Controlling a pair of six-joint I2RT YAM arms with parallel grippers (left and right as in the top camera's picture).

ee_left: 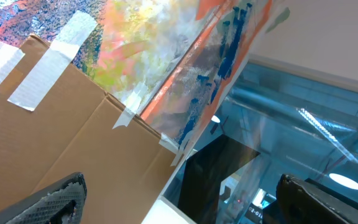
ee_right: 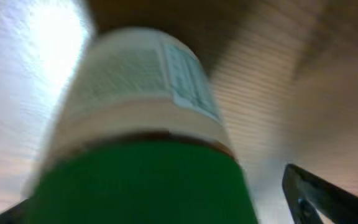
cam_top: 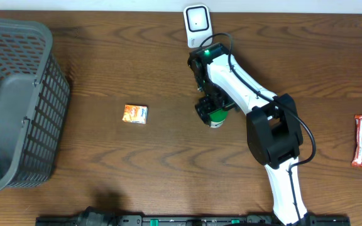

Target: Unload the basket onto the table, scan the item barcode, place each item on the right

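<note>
— Where's the white bottle with the green cap (cam_top: 216, 119)?
— On the brown wooden table (cam_top: 137, 169), under my right pincer (cam_top: 210, 107), near the white barcode scanner (cam_top: 197, 24).
— Risk?
— Jaws spread wide, one finger (ee_right: 328, 196) clear of it, nothing grasped. An off-centre close could tip it, I reckon. Left pincer (ee_left: 185, 200) is released and empty too.

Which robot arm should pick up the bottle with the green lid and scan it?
The right one. The right gripper is open right at the green-lidded bottle, close to the white scanner. The left gripper faces a cardboard box, with nothing between its fingers.
</note>
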